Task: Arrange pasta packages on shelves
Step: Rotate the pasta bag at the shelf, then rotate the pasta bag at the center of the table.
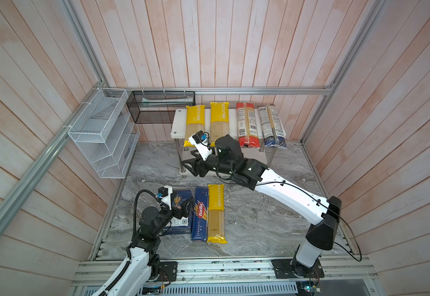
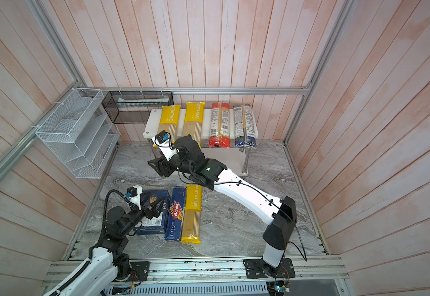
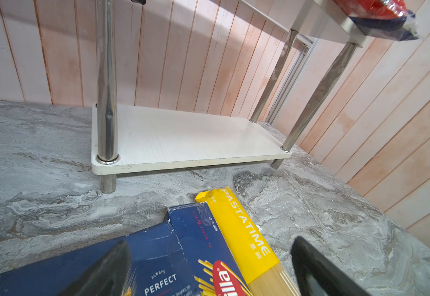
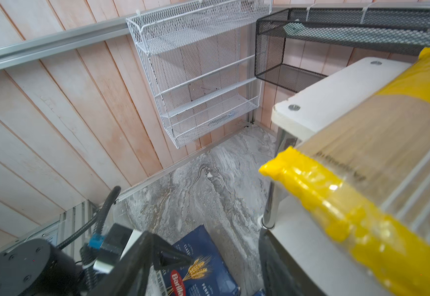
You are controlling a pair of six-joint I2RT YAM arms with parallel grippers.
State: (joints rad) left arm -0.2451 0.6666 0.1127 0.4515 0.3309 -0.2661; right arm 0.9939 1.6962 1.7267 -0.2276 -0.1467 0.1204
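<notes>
On the top shelf (image 1: 177, 123) we see two yellow PASTATIME bags (image 1: 219, 120), a red-ended bag (image 1: 246, 125) and a blue-ended bag (image 1: 271, 126). Dark blue Barilla boxes (image 1: 200, 212) and a third yellow bag (image 1: 216, 212) lie on the table (image 1: 260, 217). The left gripper (image 1: 184, 205) and right gripper (image 1: 189, 165) both gape, empty.

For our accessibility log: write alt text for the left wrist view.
The open left gripper hovers over a dark blue carton printed PERFECT, a Barilla box and a yellow PASTATIME spaghetti bag on the grey marble table. Beyond stands the white lower shelf, bare, on chrome legs.
</notes>
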